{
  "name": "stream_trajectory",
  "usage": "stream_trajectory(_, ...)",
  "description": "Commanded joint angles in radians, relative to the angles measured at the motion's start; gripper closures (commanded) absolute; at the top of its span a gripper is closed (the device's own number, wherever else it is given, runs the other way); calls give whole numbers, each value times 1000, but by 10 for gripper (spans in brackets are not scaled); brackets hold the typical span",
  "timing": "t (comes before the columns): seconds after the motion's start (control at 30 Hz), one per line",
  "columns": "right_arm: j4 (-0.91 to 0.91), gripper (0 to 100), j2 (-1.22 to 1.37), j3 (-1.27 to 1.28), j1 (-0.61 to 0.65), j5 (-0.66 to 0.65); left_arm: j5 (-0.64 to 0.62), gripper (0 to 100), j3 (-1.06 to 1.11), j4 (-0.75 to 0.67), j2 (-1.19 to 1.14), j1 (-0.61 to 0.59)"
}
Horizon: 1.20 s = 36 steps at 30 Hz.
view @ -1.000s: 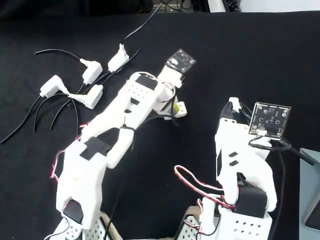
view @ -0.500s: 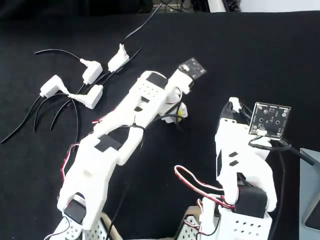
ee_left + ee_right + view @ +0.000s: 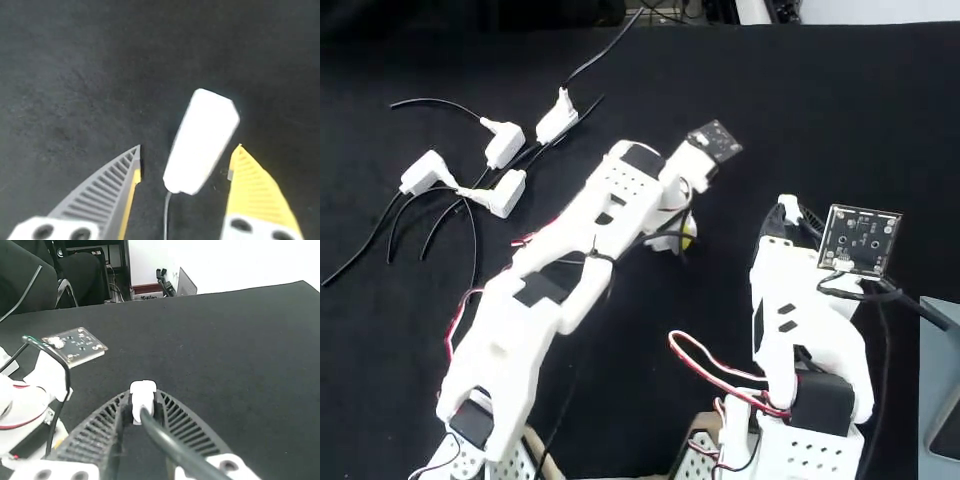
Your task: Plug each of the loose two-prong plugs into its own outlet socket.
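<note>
We can read no text, number or sign — any print on the camera board [image 3: 861, 240] is too small.

Four white corded pieces in one cluster: far-left piece [image 3: 425, 172], upper-middle piece [image 3: 503, 143], top piece [image 3: 557, 120], lower piece [image 3: 505, 192]; plug vs socket not resolvable; one white block [image 3: 202, 141] between left gripper [image 3: 188, 147] fingers; one white plug [image 3: 142, 390] pinched in right gripper [image 3: 143, 396]; six total; two arms: left arm [image 3: 570, 260], right arm [image 3: 800, 310].
</note>
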<state>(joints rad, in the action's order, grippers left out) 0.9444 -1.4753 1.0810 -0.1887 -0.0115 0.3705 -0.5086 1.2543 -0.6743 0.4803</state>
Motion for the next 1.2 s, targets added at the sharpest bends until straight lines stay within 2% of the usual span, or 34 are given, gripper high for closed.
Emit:
stream_trajectory(0.0,-23,985,-2,-7,-8,-8,-23,722,-67,48,127,13)
stream_trajectory(0.37,-23,985,-2,-7,-8,-8,-40,722,-1,51,207,21)
stream_trajectory(0.57,-21,985,-2,-7,-8,-8,-32,719,119,-120,161,-65)
stream_trajectory(0.7,-21,985,-2,-7,-8,-8,-34,718,130,-167,152,-137)
stream_trajectory(0.9,-21,985,-2,-7,-8,-8,-40,722,94,-112,226,-145)
stream_trajectory(1.17,-21,985,1,-7,-8,-8,-40,720,104,-15,302,-16)
